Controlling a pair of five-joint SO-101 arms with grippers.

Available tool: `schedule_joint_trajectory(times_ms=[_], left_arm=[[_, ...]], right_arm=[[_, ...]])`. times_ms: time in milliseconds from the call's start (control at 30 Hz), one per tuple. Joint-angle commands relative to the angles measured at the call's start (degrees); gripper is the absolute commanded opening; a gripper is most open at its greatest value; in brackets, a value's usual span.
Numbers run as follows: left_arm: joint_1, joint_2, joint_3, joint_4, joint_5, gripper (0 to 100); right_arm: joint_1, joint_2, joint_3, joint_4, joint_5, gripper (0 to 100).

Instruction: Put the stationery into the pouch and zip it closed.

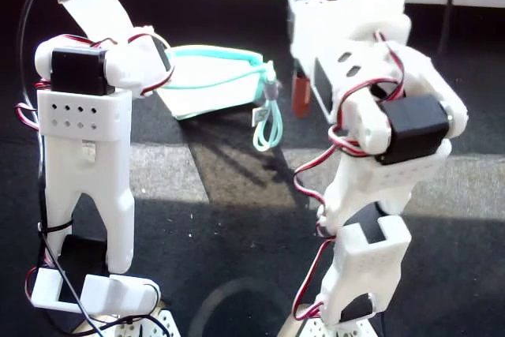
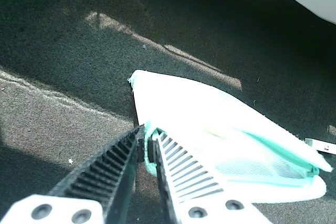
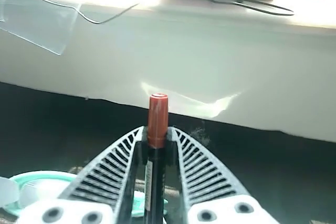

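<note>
Left gripper (image 2: 144, 140): jaws nearly together, nipping the teal edge of the pouch (image 2: 220, 129) at one corner. The bite is thin, and we judge the fabric could slip free if the pouch gets pushed. The pouch lies on the table (image 1: 197, 219), and its mouth looks open. Right gripper (image 3: 156, 137) clamps the marker (image 3: 157, 111) just below its cap, near the zip-end cord (image 1: 269, 128), not yet inside. Risks: the marker catches the rim or cord and drags the pouch, or it pivots in the clamp.
</note>
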Motion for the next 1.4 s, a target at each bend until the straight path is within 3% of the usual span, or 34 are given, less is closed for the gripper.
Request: schedule_joint_trajectory(times_ms=[0,167,467,1133,1367], left_arm=[[-0.7,0.0,0.1,0.5,-0.4,1],[-0.7,0.0,0.2,0.6,-0.1,1],[-0.7,0.0,0.0,0.5,-0.1,1],[-0.6,0.0,-0.1,0.4,0.0,1],[-0.6,0.2,-0.1,0.3,0.0,1]], right_arm=[[-3.1,-2.3,-2.2,-7.3,0.4,0.6],[-7.0,-2.2,-1.9,-17.3,0.4,0.6],[-11.2,0.7,-1.6,-24.7,0.4,0.6],[-12.4,21.8,-2.3,-24.5,0.4,0.6],[-12.5,21.9,-6.3,-15.3,0.5,0.6]])
